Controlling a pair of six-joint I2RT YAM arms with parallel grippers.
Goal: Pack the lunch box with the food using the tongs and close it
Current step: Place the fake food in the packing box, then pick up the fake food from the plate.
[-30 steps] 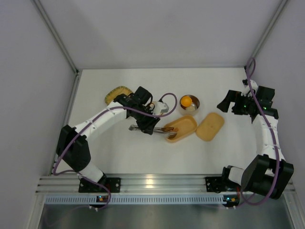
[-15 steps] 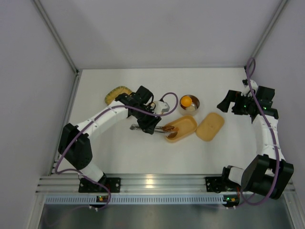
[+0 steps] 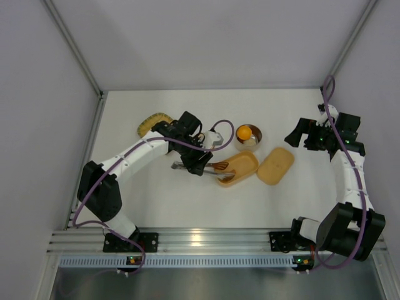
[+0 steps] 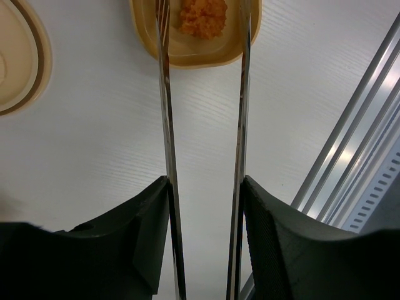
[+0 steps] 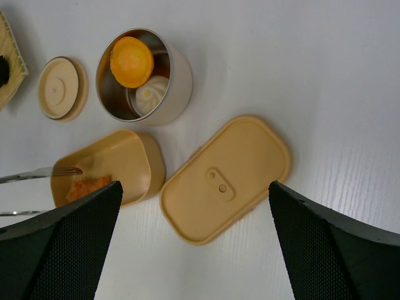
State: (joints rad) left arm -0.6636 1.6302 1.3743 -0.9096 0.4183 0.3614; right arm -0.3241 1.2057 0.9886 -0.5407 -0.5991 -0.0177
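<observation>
Steel bowl (image 5: 178, 81) and lid (image 5: 225, 187) closely flank the lunch box (image 5: 119, 159).

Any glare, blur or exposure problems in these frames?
Top view: bright glare spot on the front rail. Left wrist: highlights streak along the tongs, and the left fingers are nearly black. Right wrist: the lid is sharp, while the right fingers sit dark in the bottom corners.

right wrist | open lunch box (image 5: 125, 156) holds orange food (image 5: 87, 186); tongs (image 5: 37, 173) reach in from left | flat lid (image 5: 226, 178) on worktop (image 5: 312, 75), just beside box | steel bowl (image 5: 181, 78) holds two pieces; round lid (image 5: 62, 87) beside | right pincer (image 5: 194, 182) spread wide
</observation>
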